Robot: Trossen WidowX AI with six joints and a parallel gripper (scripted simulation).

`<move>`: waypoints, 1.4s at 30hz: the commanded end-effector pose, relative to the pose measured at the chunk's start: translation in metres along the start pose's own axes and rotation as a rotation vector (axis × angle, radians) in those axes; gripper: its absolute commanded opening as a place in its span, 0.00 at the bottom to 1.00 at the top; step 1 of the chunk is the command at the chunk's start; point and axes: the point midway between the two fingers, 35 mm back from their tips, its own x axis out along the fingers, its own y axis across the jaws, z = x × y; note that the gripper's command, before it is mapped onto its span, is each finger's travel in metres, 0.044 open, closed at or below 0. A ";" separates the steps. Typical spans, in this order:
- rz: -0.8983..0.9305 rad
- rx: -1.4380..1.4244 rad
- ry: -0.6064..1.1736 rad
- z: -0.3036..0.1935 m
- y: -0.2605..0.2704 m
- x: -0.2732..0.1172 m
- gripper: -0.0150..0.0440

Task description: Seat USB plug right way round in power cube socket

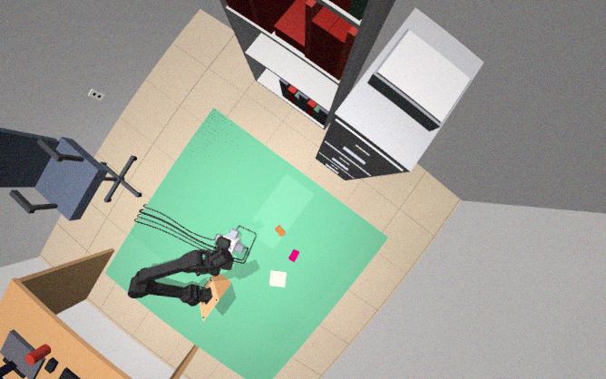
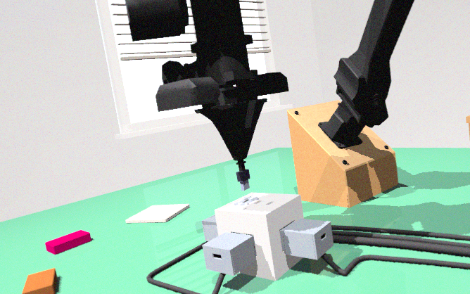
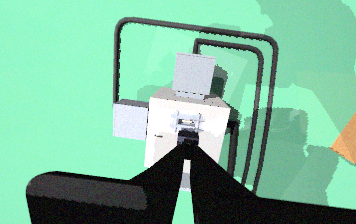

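The white power cube (image 1: 232, 243) (image 2: 243, 221) (image 3: 164, 111) stands upright on the green table top. The socket (image 2: 247, 200) (image 3: 187, 121) on its top face has small pale metal guides around a slot. My gripper (image 2: 240, 161) (image 3: 187, 151) is shut on the USB plug (image 2: 243, 176) (image 3: 188, 136), which has a dark body and a silver metal end pointing down, slightly tilted. In the exterior view a gap shows between the plug's metal end and the cube's top. In the wrist view the plug is just below the socket's guides. Which way round the plug faces cannot be told.
Pale grey adapters (image 2: 229, 253) (image 2: 307, 239) (image 3: 195, 74) (image 3: 130, 120) stick out of the cube's sides, with dark cables (image 2: 387, 243) (image 3: 190, 25) around. An orange block (image 1: 280, 230) (image 2: 40, 281), a pink block (image 1: 294, 255) (image 2: 68, 242) and a white slab (image 1: 278, 278) (image 2: 158, 214) lie apart from the cube.
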 end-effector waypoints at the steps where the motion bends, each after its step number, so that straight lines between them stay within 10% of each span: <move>1: 0.003 0.004 0.002 0.000 0.000 0.001 0.25; 42: 0.003 0.019 0.002 0.001 0.001 0.006 0.25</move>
